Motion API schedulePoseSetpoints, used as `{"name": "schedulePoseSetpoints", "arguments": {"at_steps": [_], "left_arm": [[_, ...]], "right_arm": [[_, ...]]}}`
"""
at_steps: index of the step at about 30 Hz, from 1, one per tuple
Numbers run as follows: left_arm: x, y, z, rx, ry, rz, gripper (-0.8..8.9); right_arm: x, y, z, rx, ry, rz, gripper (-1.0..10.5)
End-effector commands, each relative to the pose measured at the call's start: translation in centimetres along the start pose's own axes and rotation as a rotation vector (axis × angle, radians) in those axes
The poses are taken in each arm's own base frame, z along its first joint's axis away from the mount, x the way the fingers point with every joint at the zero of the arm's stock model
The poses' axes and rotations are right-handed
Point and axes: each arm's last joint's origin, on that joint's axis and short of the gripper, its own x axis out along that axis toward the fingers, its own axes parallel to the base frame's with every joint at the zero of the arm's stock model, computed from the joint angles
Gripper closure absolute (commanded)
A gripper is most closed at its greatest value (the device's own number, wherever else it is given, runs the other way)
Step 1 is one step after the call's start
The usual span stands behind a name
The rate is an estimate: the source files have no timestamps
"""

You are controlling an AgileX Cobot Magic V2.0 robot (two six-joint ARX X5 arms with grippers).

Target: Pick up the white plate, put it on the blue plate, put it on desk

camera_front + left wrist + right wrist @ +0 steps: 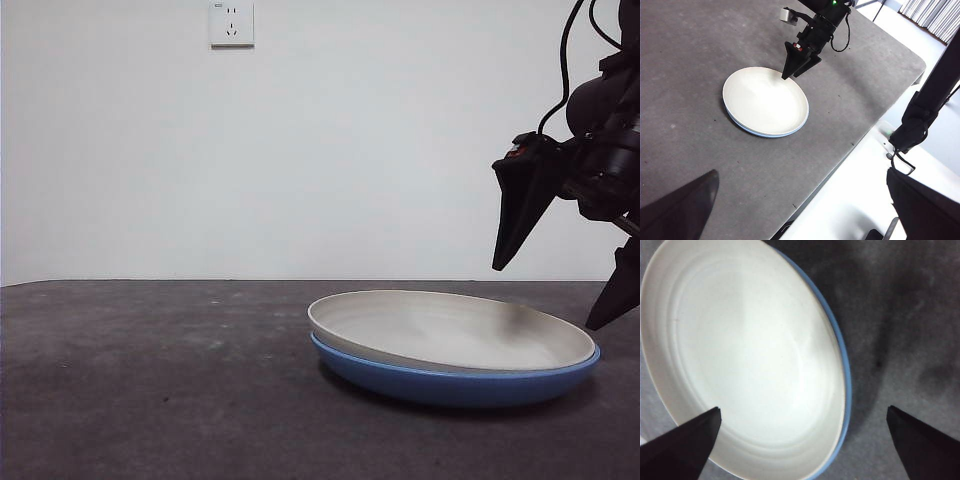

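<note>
Black and pointed, the two jaws of the right tool (pixel 565 270) are seen spread wide apart with nothing held between them. The tool is hung from an arm that enters high at the side of the front view and is tilted so that the jaw tips point down and slightly inward; both tips are kept clear above what lies below. One jaw is poised over the bowl of the white plate (pixel 745 355), the other over bare bench (pixel 910 315) just outside the rim, so that the plate's edge is straddled from above without being touched.

Directly beneath the tool, the white plate (pixel 450 330) is seen resting inside the blue plate (pixel 450 385), slightly off centre, so that only a thin blue crescent (pixel 840 350) is left showing along the side under the tool's gap. The white plate is seated a little tilted, its rim raised higher on the side away from the tool.

The stacked pair is carried by the dark grey speckled bench (pixel 150 380). Wide open surface is left beyond the plates on the side away from the tool, while the bench's rounded corner and edge (pixel 910 60) lie well apart from the stack.

The left tool (pixel 805 210) is held far off and high above the bench edge, its jaws wide apart and empty. A white wall socket (pixel 231 23) is mounted on the wall behind.
</note>
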Motion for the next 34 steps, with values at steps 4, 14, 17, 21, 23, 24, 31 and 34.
{"name": "schedulePoseSetpoints", "arguments": {"at_steps": [4, 14, 17, 21, 23, 24, 31, 34], "left_arm": [[-0.1, -0.1, 0.2, 0.002, -0.013, -0.007, 1.57], [-0.1, -0.1, 0.2, -0.004, -0.012, -0.007, 1.57], [-0.1, -0.1, 0.2, -0.004, -0.012, -0.007, 1.57], [-0.1, -0.1, 0.2, -0.004, -0.012, -0.007, 1.57], [-0.1, -0.1, 0.2, -0.004, -0.012, -0.007, 1.57], [-0.1, -0.1, 0.2, -0.005, -0.012, -0.007, 1.58], [-0.1, -0.1, 0.2, -0.004, -0.012, -0.007, 1.58], [-0.1, -0.1, 0.2, -0.004, -0.013, -0.007, 1.58]], "right_arm": [[1.3, -0.6, 0.9, -0.013, 0.020, 0.057, 2.7], [2.6, -1.4, 1.1, 0.008, 0.052, 0.078, 3.4], [3.0, -1.6, 1.1, 0.016, 0.064, 0.078, 3.9], [3.5, -1.9, 1.1, 0.030, 0.084, 0.077, 5.2], [3.7, -2.0, 1.1, 0.033, 0.089, 0.077, 6.0], [3.7, -2.0, 1.1, 0.033, 0.089, 0.075, 6.4], [3.7, -2.2, 1.0, 0.039, 0.098, 0.035, 8.9], [3.6, -2.3, 0.9, 0.041, 0.107, -0.020, 9.4]]}}
